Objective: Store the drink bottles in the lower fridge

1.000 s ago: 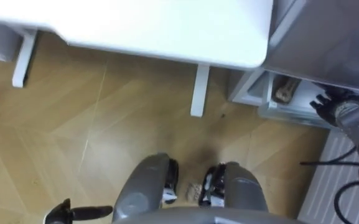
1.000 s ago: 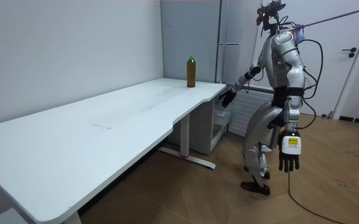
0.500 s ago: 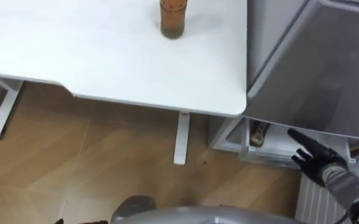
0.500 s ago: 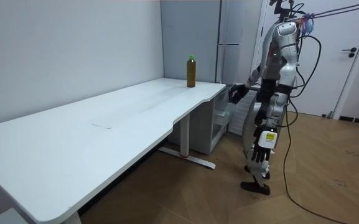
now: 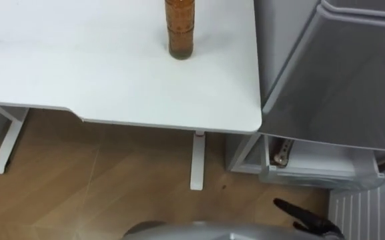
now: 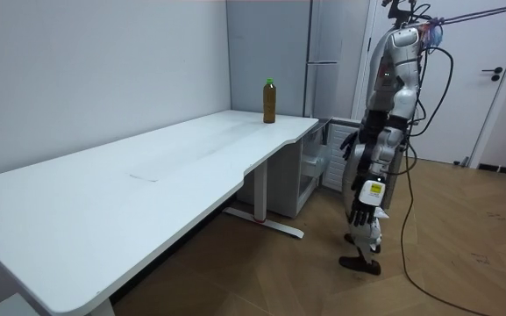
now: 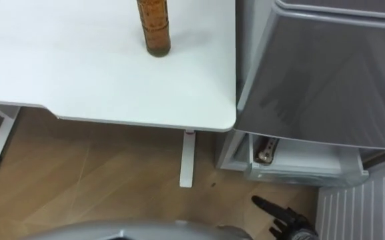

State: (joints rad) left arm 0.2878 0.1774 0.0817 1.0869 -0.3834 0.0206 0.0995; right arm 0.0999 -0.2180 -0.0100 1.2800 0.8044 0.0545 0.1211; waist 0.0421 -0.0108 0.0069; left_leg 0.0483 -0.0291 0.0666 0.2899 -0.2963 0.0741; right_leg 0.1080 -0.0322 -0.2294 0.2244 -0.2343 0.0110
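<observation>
Presently in the right hand [image 5: 302, 213]: nothing is held; dark fingers are stretched straight and spread, low at the lower right of the eye views, above the floor [image 5: 99, 180].
Left hand [image 6: 364, 209]: seen in the room view hanging beside the thigh, fingers relaxed and pointing down, nothing held.
Bottle [image 5: 181, 30]: a ribbed cylinder of amber-brown drink, with a green cap seen in the room view; it stands upright on the table [image 5: 79, 67].
Bottle relative to the right hand: ahead and to the left, well apart, with the table edge and bare floor between them.
Table: a smooth, matt white top with a rounded corner; the bottle stands near the end closest to the fridge [image 5: 339, 73].
Table leg [image 5: 197, 160]: a white post, ahead and to the left of the right hand.
Fridge: flat grey fronts, just beside the table's end, ahead of the right hand.
Lower compartment [image 5: 312, 163]: open, with white plastic walls; it lies just ahead of the right hand's fingertips and apart from them.
Brownish thing [image 5: 279, 152]: lies in the open compartment's left side; what it is cannot be told.
Floor: wood planks in a herringbone pattern, open between the hand and the table.
Ribbed panel [image 5: 369, 213]: white, just right of the right hand.
</observation>
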